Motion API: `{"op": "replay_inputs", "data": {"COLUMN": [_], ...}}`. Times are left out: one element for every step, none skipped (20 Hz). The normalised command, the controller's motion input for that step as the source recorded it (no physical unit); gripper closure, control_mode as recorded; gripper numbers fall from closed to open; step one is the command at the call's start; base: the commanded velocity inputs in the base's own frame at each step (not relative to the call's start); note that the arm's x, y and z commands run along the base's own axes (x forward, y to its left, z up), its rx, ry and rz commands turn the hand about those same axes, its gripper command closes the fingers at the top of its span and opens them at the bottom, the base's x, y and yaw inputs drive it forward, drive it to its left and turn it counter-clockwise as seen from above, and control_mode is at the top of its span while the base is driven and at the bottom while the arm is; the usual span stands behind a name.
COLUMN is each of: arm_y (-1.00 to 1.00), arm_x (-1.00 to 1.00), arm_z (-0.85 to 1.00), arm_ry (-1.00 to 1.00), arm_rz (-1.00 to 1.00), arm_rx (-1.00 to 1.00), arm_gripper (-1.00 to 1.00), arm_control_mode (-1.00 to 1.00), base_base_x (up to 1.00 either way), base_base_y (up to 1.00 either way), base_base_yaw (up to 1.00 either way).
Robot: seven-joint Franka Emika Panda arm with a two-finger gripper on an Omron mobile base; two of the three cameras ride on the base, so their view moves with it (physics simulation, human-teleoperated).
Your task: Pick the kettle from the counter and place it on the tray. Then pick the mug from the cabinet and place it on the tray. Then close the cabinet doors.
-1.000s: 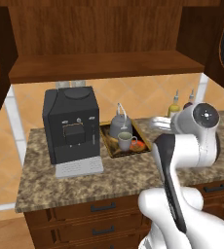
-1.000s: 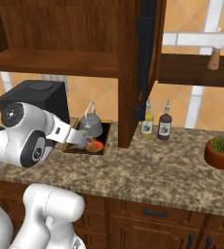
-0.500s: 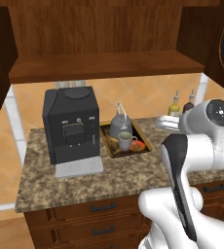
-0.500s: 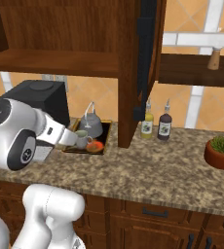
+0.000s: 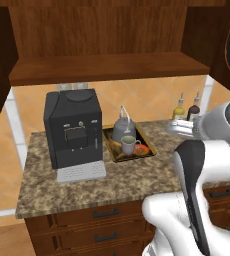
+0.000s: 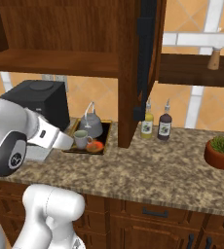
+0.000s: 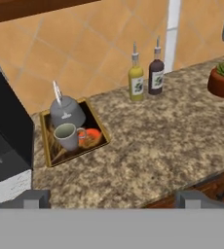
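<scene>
1. The tray point(image 7: 49, 155) sits on the counter point(image 7: 153, 146), just beside the black coffee machine point(image 5: 73, 127), at 3 o'clock from it in the left base view.
2. The kettle point(image 5: 122, 128) stands upright at the back of the tray, its thin wire handle arching above the lid.
3. The mug point(image 7: 67, 136) stands upright on the tray in front of the kettle, touching or nearly touching it; in the hand view its handle points to 3 o'clock.
4. An orange-red patch is printed on the tray just beside the mug, at 3 o'clock from it in the hand view.
5. The claw point(image 7: 111, 198) hangs above the counter's front edge, released, its two tips spread wide and grasping nothing; the tray is toward 10 o'clock from it in the hand view.
6. The cabinet point(image 5: 107, 67) hangs above the counter with its shelf bare.
7. The cabinet doors stand open: one door point(image 6: 145, 53) shows edge-on in the right base view.
8. A yellow bottle point(image 7: 136, 80) and a dark bottle point(image 7: 156, 74) stand side by side against the tiled wall, well apart from the tray.
9. A potted plant point(image 6: 222, 151) sits on the counter at 3 o'clock from the bottles.
</scene>
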Motion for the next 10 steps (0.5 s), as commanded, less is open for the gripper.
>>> {"op": "replay_inputs", "data": {"arm_y": [-0.1,-0.07,-0.05,-0.01,-0.05,-0.05,-0.11,-0.06,0.0,0.0], "arm_x": [-0.37,-0.35,-0.33,-0.31,-0.26,-0.17,-0.15,-0.16,-0.15,-0.15], "arm_z": [0.07,0.06,0.08,0.11,0.12,0.14,0.16,0.14,0.1,0.06], "arm_ry": [-0.06,-0.06,-0.1,-0.16,-0.17,-0.18,-0.16,-0.13,-0.05,-0.04], "arm_rz": [-0.05,-0.04,-0.04,-0.06,-0.11,-0.15,-0.16,-0.16,-0.17,-0.17], "arm_rx": [0.0,0.0,0.0,0.0,0.0,0.0,0.0,0.0,0.0,0.0], "arm_gripper": [-1.0,-1.0,-1.0,-1.0,-1.0,-1.0,-1.0,-1.0,-1.0,-1.0], "arm_control_mode": [-1.0,-1.0,-1.0,-1.0,-1.0,-1.0,-1.0,-1.0,-1.0,-1.0], "base_base_x": [0.0,0.0,0.0,0.0,0.0,0.0,0.0,0.0,0.0,0.0], "base_base_y": [0.0,0.0,0.0,0.0,0.0,0.0,0.0,0.0,0.0,0.0], "base_base_yaw": [0.0,0.0,0.0,0.0,0.0,0.0,0.0,0.0,0.0,0.0]}}
